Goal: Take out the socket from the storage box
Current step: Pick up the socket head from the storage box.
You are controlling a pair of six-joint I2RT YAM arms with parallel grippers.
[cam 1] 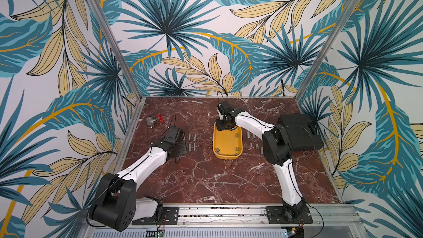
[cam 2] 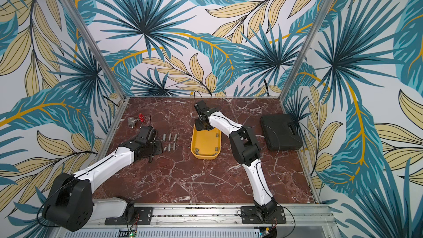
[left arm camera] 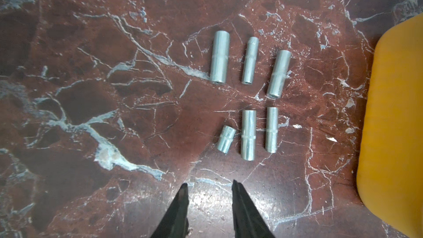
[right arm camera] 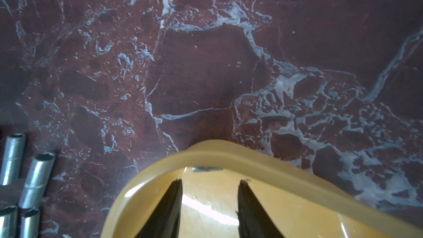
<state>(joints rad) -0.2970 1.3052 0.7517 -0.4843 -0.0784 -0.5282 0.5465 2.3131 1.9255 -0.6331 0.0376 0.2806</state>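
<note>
No legible txt, labels, brand marks or nos. are showing in any view. The sockets (left arm camera: 218,58) lying on the table (cam 1: 206,179) are showing only knurled bands, w/ no readable size stamps. The storage box (cam 1: 225,156) and the black case (cam 2: 280,133) are showing plain surfaces, too small and blurred for any lettering.

The right end effector (cam 2: 203,124) hangs over the storage box's (cam 2: 194,144) far end. Inside lie about five sockets (cam 2: 196,150); six more sockets (cam 2: 169,136) rest on the surface (cam 2: 183,179) toward its left edge, and a black case (cam 2: 280,135) sits near its right edge.
</note>
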